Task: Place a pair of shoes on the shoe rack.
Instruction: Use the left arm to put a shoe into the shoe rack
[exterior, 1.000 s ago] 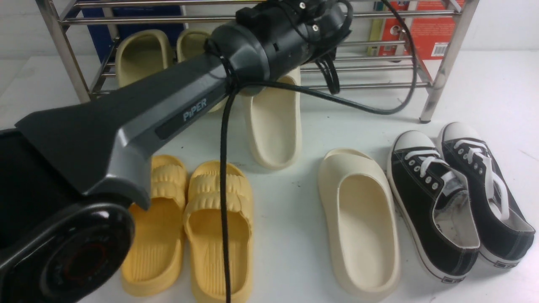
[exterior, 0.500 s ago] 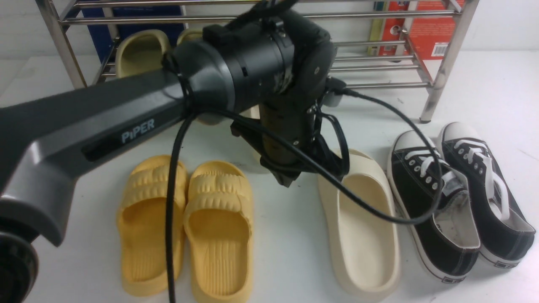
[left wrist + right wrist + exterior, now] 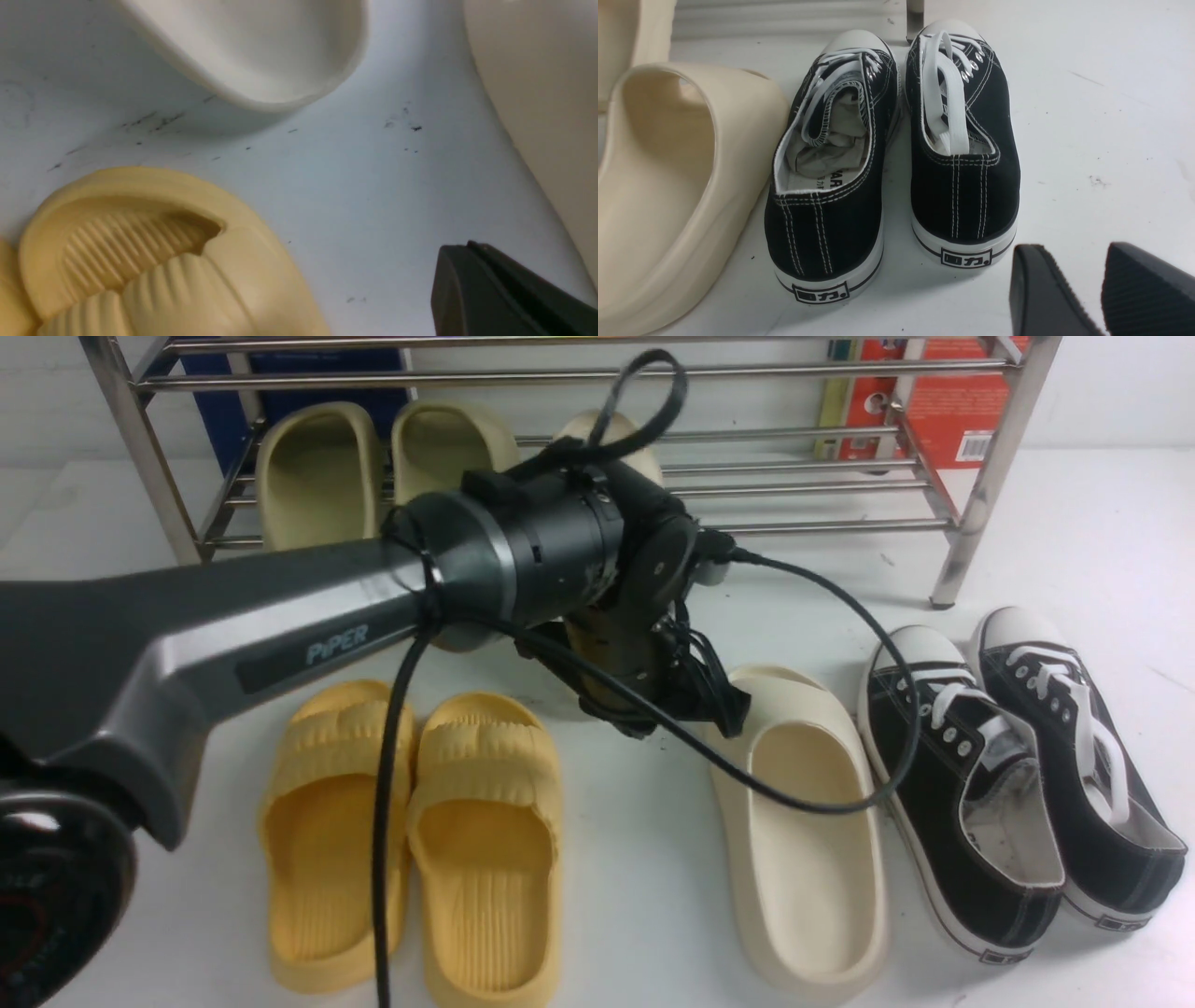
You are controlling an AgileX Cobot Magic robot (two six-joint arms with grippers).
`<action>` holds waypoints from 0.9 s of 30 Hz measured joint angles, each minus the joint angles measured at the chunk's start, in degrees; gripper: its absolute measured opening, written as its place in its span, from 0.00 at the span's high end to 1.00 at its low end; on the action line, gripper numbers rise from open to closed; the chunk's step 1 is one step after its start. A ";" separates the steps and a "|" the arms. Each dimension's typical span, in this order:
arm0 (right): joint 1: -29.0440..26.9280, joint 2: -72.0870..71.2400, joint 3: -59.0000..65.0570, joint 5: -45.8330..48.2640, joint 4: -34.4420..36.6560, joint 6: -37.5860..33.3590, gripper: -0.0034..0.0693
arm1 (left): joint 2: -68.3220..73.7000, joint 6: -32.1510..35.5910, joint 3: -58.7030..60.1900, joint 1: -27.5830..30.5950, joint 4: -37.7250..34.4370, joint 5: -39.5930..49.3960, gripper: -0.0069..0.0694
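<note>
Our left gripper point(image 3: 639, 726) was shut tight on nothing, our right gripper point(image 3: 1085, 284) open and empty. One cream slipper point(image 3: 261, 46) had its toe on the shoe rack point(image 3: 972, 523) at the table's point(image 3: 1083, 523) far edge. Only the other cream slipper point(image 3: 803, 840), near the table's middle, looked left to us.

One cream slide point(image 3: 798, 831) lies before the steel rack point(image 3: 994, 476), its mate point(image 3: 571, 432) propped toe-first against it.

Bare table point(image 3: 644, 859) beside cream slide point(image 3: 803, 896)
</note>
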 joint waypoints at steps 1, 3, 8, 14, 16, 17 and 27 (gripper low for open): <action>0.00 0.00 0.00 0.00 0.06 0.00 0.62 | -1.07 0.00 1.04 0.14 -0.16 -0.51 0.93; 0.00 0.00 0.00 0.00 0.06 0.00 0.62 | -3.40 0.00 3.42 0.23 -0.46 -2.06 0.93; 0.00 0.00 0.00 0.00 0.06 0.00 0.62 | -8.50 0.00 13.24 0.75 -3.67 -14.81 0.93; 0.00 0.00 0.00 0.00 0.06 0.00 0.62 | -2.78 0.00 12.67 2.85 -5.60 -18.09 0.93; 0.00 0.00 0.00 0.00 0.06 0.00 0.62 | -1.53 0.00 12.00 2.85 -5.73 -18.18 0.93; 0.00 0.00 0.00 0.00 0.06 0.00 0.62 | -0.38 0.00 11.41 2.85 -5.94 -18.25 0.93; 0.00 0.00 0.00 0.00 0.06 0.00 0.62 | 3.54 -0.25 10.36 3.58 -5.91 -21.34 0.93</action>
